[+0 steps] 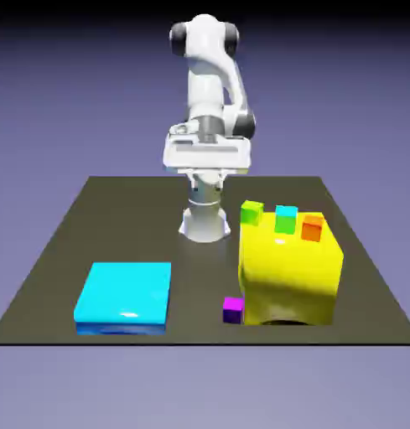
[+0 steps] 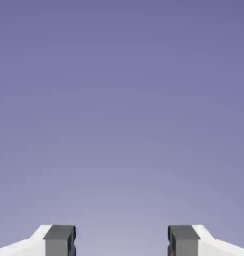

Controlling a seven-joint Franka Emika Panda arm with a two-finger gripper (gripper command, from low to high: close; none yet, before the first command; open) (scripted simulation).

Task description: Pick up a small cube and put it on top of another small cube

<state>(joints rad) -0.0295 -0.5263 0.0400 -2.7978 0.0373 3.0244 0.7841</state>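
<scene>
1. Table [image 1: 65,243]. It carries the whole layout; no cube stands on another anywhere on it, so the stacking goal is unmet.

2. Arm [image 1: 206,80]. It rises from about the middle of the table, its hand well apart from every cube. The task appears to be at its outset, with the approach, grasp, lift, placement and release all remaining.

3. Yellow block [image 1: 290,272]. It stands toward the exterior view's right and supports three cubes on its upper surface.

4. Cyan slab [image 1: 124,293]. It lies flat toward the exterior view's left, well apart from the yellow block, and seems to have no part in the stack.

5. Jaws. They stand apart with nothing between them; the hand view shows their fingertips [image 2: 59,245] widely separated against plain backdrop [image 2: 122,115]. No pick has been made.

6. Cubes. The purple cube [image 1: 233,311], the task's probable piece to lift, sits on the table just beside the yellow block, on the side toward the exterior view's left. The lime cube [image 1: 251,212], green cube [image 1: 285,221] and orange cube [image 1: 312,229] form a spaced row on the block, none bearing another. Which should receive the purple cube cannot be told from the arrangement alone.
</scene>
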